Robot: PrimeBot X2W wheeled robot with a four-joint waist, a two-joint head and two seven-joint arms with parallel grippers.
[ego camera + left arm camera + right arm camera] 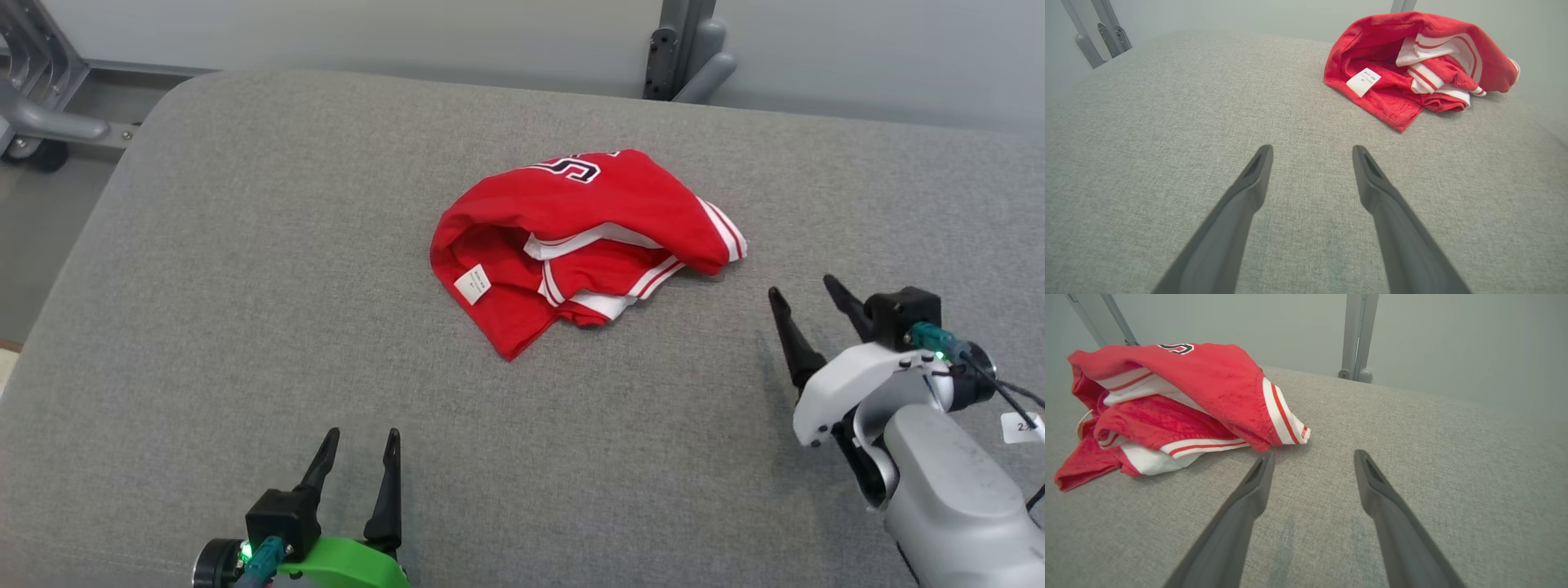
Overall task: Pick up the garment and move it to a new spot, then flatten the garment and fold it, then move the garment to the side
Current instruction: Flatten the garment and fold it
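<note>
The garment (571, 237) is a red jersey with white striped trim, lying crumpled in a heap in the middle of the grey padded table (245, 286). A white label (473, 285) shows at its near left. My right gripper (804, 292) is open just right of the heap, near the striped sleeve edge (1286, 424), holding nothing. Near the table's front edge my left gripper (359, 445) stands open and empty, well short of the garment (1412, 61). In the right wrist view the garment (1175, 404) lies just left of my left finger's tip.
The grey table's back edge runs below a pale wall. A grey metal post (682, 49) stands behind it, and a metal frame with a wheel (37, 122) sits at the far left beyond the table's rounded corner.
</note>
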